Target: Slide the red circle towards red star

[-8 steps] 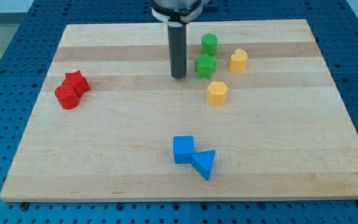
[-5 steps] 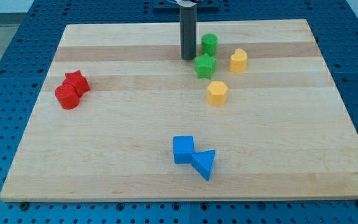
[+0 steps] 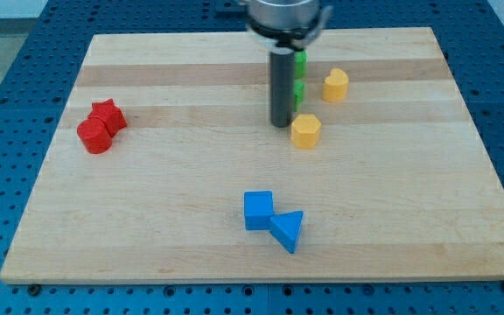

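1. A blue cube (image 3: 258, 210) and blue triangular block (image 3: 288, 230) are touching at the wooden board's (image 3: 147, 219) six o'clock edge.
2. The red circle (image 3: 94, 136) is sitting against the red star (image 3: 108, 115) at nine o'clock.
3. My tip (image 3: 279, 124), a bare rod with no jaws, is resting just left of a yellow block (image 3: 305, 130).
4. Two green blocks (image 3: 300, 61) are peeking out behind the rod; another yellow block (image 3: 336, 84) is sitting at one o'clock.

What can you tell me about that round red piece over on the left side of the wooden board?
The red circle is a short, matte red cylinder that looks like plastic. It stands flat on the pale wooden board near the view's left edge, touching the red star just above and right of it. My tip is far off to the right, beside a yellow block.
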Tool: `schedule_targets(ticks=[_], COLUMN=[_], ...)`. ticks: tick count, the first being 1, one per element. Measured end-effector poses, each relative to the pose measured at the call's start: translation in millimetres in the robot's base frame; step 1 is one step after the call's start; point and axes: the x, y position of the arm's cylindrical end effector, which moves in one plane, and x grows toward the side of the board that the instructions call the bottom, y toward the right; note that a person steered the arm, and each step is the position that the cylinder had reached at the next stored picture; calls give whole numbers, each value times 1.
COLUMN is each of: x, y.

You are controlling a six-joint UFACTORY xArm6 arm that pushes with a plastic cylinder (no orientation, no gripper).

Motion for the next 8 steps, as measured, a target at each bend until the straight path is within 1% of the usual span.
schedule_targets(ticks=[1,3,4,5,7,8], x=[-1,-40,-40,-50,-80,-97], y=[28,28,16,-18,-67,-106])
